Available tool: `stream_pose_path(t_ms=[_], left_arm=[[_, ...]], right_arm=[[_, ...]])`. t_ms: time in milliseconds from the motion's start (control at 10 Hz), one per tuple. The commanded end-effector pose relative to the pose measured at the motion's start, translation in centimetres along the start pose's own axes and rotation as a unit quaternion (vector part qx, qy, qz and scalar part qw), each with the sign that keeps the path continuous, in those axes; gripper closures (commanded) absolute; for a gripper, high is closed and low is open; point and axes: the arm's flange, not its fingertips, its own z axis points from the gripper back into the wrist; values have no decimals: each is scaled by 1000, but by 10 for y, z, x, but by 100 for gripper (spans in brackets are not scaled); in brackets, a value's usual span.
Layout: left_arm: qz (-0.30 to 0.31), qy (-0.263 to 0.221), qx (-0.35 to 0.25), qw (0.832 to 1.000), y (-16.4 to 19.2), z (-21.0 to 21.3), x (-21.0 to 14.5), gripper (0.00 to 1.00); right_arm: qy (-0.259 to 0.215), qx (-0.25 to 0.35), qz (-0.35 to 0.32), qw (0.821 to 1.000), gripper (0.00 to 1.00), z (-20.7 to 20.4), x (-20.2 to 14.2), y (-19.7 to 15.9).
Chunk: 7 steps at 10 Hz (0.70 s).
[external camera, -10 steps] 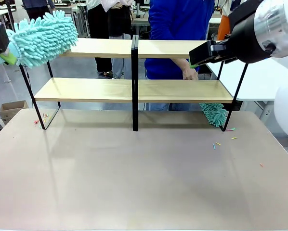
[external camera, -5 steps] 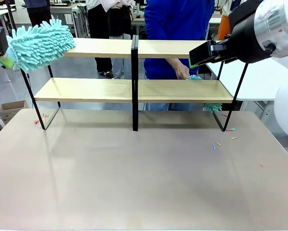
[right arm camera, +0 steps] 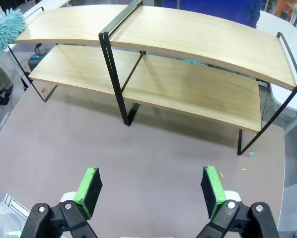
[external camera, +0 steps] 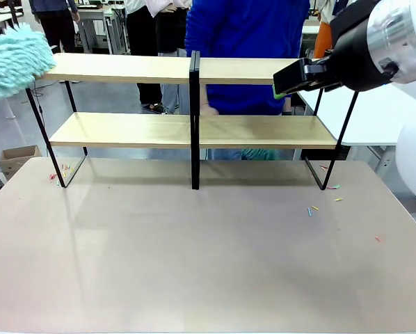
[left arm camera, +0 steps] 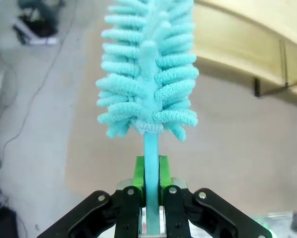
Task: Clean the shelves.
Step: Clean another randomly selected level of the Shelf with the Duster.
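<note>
The shelves (external camera: 194,129) stand across the upper middle of the front frame, on the far half of the beige bench (external camera: 194,264). At the upper left edge, a teal duster (external camera: 13,59) sits just off the top board's left end. The left end effector (left arm camera: 149,173) is clamped shut on the duster's handle (fluffy head pointing up the wrist frame). The right end effector (right arm camera: 151,191) hangs wide open with nothing in it, by the top board's right end at the upper right of the front frame. A person in blue (external camera: 246,49) stands behind the shelves.
</note>
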Motion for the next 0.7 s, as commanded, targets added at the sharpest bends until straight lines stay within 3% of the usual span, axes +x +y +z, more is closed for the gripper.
stream_pose_path(t_ms=[0, 200, 400, 500, 600], left_arm=[[48, -67, 69, 994, -9, 14, -18, 87], [18, -96, 27, 995, -13, 19, -19, 87], [-9, -79, -8, 997, -10, 16, -17, 87], [-34, -74, -48, 996, -6, 16, -17, 87], [-84, -62, -124, 987, -2, 19, -17, 87]], right_arm=[[0, 3, -2, 1000, 0, -1, 0, 0], [0, 3, -2, 1000, 0, -1, 0, 0], [0, 3, -2, 1000, 0, -1, 0, 0], [0, 3, -2, 1000, 0, -1, 0, 0], [0, 3, -2, 1000, 0, -1, 0, 0]])
